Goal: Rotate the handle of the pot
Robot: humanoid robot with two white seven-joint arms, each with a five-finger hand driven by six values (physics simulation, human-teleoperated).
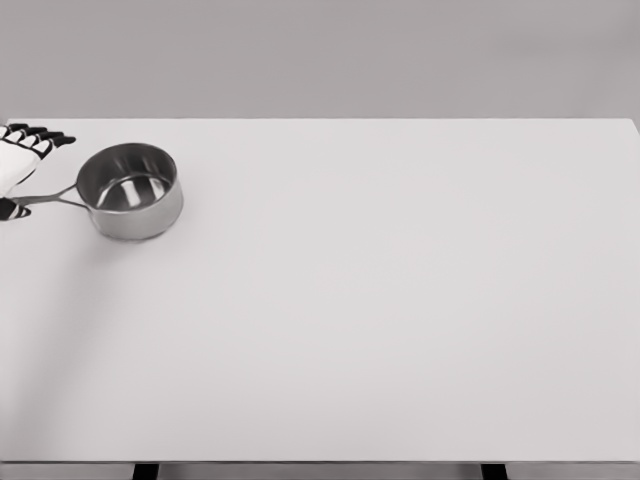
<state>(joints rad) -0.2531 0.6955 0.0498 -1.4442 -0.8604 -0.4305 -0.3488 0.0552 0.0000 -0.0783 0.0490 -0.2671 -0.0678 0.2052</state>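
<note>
A shiny steel saucepan [130, 190] stands upright and empty on the white table [380, 300], near its far left corner. Its thin handle [50, 198] points left towards the picture's edge. My left hand [42, 175], white with black fingertips, comes in at the left edge beside the handle's end. The fingers [45, 138] stretch out to the right above the handle and the thumb [15, 210] lies just below it. The hand is open and straddles the handle without closing on it. The right arm is out of view.
The table's far edge runs just behind the pot. Two dark table legs [145, 470] show under the front edge.
</note>
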